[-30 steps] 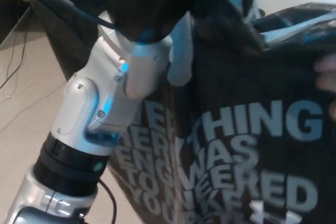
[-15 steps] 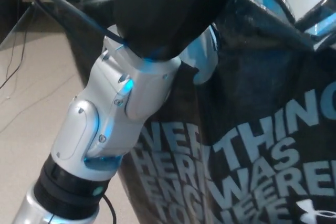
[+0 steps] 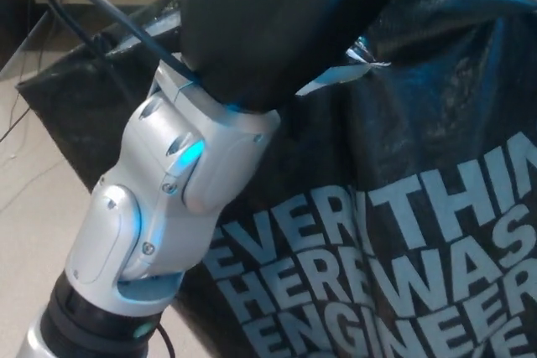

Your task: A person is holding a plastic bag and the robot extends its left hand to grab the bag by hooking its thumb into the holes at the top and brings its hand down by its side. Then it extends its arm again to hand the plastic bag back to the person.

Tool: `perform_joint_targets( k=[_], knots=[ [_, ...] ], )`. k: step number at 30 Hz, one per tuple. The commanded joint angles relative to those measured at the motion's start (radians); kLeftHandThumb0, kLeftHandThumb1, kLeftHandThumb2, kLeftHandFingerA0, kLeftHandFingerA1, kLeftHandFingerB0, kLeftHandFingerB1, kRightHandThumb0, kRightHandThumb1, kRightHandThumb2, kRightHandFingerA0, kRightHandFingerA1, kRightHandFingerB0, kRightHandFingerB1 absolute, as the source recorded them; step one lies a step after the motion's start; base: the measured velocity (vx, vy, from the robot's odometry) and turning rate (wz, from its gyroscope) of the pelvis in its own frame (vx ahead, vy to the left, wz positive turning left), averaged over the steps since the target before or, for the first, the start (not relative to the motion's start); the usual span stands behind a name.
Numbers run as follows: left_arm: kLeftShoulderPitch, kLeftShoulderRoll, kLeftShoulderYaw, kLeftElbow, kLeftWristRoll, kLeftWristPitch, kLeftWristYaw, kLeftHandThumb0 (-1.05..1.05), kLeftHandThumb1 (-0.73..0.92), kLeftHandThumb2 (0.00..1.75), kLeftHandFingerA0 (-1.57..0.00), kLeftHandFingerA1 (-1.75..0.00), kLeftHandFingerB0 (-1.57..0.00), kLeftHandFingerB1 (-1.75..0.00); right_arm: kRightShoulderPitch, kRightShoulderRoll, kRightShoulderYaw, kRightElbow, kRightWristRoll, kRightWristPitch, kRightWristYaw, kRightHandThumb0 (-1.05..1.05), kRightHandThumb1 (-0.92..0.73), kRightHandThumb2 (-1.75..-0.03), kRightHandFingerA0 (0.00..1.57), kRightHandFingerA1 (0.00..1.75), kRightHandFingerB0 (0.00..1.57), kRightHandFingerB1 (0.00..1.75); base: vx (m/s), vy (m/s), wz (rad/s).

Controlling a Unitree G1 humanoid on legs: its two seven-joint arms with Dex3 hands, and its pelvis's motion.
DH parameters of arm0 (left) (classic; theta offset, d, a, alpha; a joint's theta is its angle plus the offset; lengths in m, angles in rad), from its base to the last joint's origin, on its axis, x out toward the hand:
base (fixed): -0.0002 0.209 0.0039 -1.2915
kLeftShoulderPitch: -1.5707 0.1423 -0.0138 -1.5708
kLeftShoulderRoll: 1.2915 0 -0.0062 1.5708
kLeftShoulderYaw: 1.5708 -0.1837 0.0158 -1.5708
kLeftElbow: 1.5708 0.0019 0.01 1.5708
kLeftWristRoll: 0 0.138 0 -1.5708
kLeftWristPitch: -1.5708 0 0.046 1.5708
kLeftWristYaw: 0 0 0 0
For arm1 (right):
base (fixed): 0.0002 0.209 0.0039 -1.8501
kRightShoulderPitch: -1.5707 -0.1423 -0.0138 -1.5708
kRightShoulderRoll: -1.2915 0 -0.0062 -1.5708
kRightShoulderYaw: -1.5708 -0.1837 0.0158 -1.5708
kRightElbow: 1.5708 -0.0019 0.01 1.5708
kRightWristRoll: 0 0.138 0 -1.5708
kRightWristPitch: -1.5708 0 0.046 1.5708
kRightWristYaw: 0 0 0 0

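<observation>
A black plastic bag with large pale lettering fills the right and middle of the head view. My left hand is at the top centre, seen from its black back, close to the camera. It reaches into the bag's top edge and is opening; the thumb itself is hidden behind the hand and the plastic. My silver left forearm runs down to the lower left. My right hand does not show.
A black cable loops from the wrist at the upper left. Beige floor with thin wires lies at the left. No person shows in this view.
The hand and the bag have come closer and fill more of the view. The lettering has slid down and right. The person's hand seen at the right edge earlier is gone.
</observation>
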Motion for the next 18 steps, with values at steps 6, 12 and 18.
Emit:
perform_joint_targets(
  k=[6, 12, 18],
  knots=[
    [0.067, 0.072, 0.012, -0.09, -0.035, 0.239, -0.453, -0.7, 0.41, 0.81, 0.0, 0.0, 0.0, -0.04, -0.001, -0.015, -0.007, -0.002, 0.017, 0.025, 0.03, -0.32, -0.52, -0.84, 0.88, 0.72, 0.69, 0.64, 0.0, 0.0, 0.0],
    [0.08, 0.088, 0.022, -0.106, -0.048, 0.249, -0.479, -0.67, 0.4, 0.79, 0.0, -0.01, 0.0, -0.06, -0.005, -0.018, 0.0, 0.002, 0.006, 0.019, 0.023, -0.32, -0.53, -0.83, 0.88, 0.71, 0.7, 0.64, 0.0, 0.0, 0.0],
    [0.101, 0.104, 0.025, -0.134, -0.012, 0.267, -0.514, -0.67, 0.39, 0.79, 0.0, -0.01, 0.0, -0.07, 0.002, -0.018, 0.001, 0.004, 0.005, 0.012, 0.023, -0.31, -0.52, -0.83, 0.88, 0.71, 0.69, 0.64, 0.0, 0.0, 0.0]
  ],
)
